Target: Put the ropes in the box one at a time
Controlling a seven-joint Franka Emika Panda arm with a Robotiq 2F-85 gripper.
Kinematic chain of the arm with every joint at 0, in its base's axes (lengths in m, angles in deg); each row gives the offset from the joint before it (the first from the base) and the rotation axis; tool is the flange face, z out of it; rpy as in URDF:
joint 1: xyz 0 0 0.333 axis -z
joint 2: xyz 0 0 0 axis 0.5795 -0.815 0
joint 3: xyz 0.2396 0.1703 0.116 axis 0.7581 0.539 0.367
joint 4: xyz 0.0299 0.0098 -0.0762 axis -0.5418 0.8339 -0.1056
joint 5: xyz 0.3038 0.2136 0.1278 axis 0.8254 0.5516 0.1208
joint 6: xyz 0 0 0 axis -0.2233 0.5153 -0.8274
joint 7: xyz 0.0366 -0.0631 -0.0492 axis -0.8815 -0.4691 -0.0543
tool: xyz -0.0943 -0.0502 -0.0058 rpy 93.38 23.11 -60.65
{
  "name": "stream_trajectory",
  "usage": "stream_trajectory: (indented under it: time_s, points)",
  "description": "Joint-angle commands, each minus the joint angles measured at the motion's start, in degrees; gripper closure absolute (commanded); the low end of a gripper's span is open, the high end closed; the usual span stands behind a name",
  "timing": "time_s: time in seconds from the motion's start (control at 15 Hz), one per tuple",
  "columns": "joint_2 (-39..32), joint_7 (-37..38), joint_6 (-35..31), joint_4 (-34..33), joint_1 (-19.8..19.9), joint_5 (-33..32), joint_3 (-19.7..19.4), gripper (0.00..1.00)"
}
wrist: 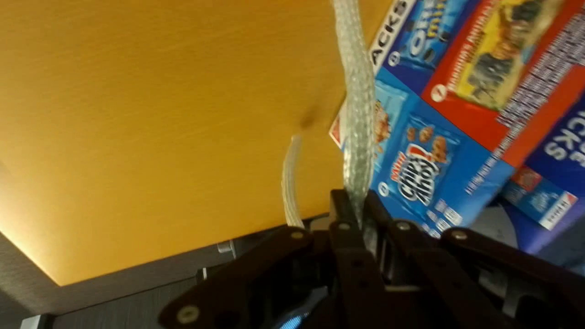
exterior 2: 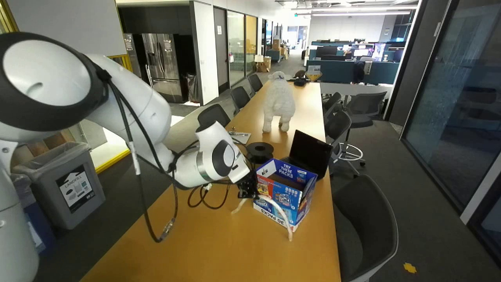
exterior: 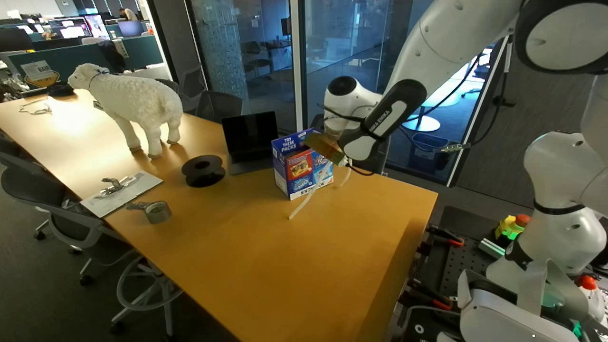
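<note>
Nearly closed, the gripper [wrist: 355,197] pinches a cream-white rope [wrist: 359,100], best lifted over the adjacent, seemingly higher-rimmed snack-pack box [exterior 2: 289,196].

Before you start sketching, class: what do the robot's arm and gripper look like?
The arm is white with rounded segments and a black-rimmed round joint cap. A black band bears pale lettering ending EMIKA. Mostly black cables run along the arm. The gripper is black with jointed bars and pale round bolt heads.
</note>
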Motion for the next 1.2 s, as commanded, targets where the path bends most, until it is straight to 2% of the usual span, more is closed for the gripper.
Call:
stream_trajectory:
  time_s: [0.0, 0.2, 0.47, 0.6, 0.8, 1.13]
  points:
    - [4.5, 4.8, 9.5, -7.3, -6.3, -5.3, -8.0, 0.92]
    - [8.1, 6.5, 17.7, -15.8, -6.7, -8.2, -8.7, 0.92]
    - [11.4, 6.9, 27.6, -28.7, -1.4, -10.9, -2.9, 0.92]
    - [11.3, 4.6, 31.9, -36.0, 4.3, -9.3, 3.3, 0.94]
    - [10.0, 3.5, 34.5, -42.9, 14.6, -7.9, 14.3, 0.94]
    - [7.1, 3.3, 35.7, -46.9, 33.1, -8.4, 34.0, 0.94]
